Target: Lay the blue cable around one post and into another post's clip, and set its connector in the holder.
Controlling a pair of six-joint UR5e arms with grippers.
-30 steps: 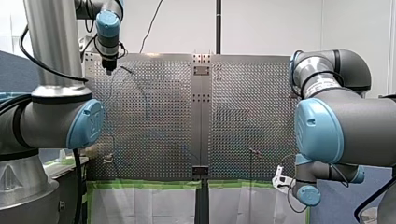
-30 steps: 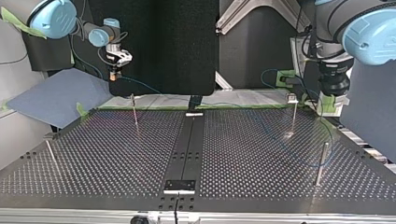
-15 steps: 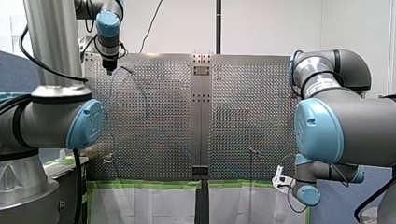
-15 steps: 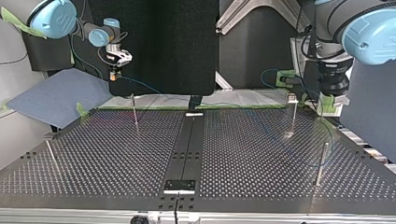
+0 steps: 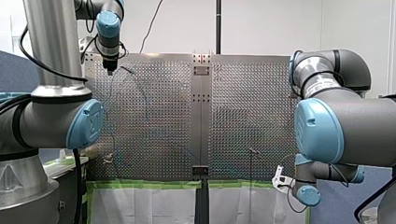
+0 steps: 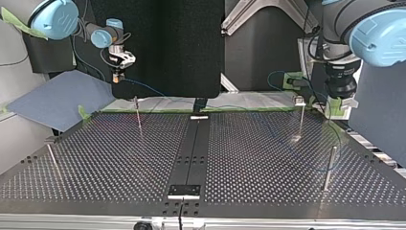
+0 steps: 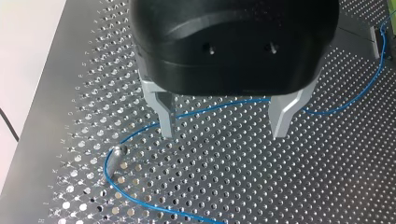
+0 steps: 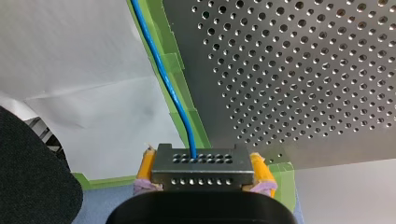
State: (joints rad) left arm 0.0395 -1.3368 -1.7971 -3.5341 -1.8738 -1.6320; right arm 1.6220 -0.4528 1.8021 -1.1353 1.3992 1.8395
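Note:
The blue cable (image 7: 219, 103) lies on the perforated board and loops around a short metal post (image 7: 114, 151). My left gripper (image 7: 224, 133) hovers open above that stretch, its bare metal fingers (image 7: 166, 120) both over the cable without touching it. In the front view it (image 5: 109, 70) hangs over the board's far left corner. My right gripper (image 8: 201, 179) is shut, its yellow pads clamping the grey metal connector (image 8: 201, 166), from which the cable (image 8: 161, 70) leads away. It (image 6: 118, 76) holds the connector in the air beyond the board's edge.
Thin posts stand on the board (image 6: 268, 191) in the top view: one (image 6: 138, 114) below the right gripper, one with a clip (image 6: 301, 117), one (image 6: 329, 167) at the right, one (image 6: 50, 154) at the left. A small metal holder (image 6: 184, 190) sits on the dark centre strip. Green tape (image 8: 159, 51) lines the board's edge.

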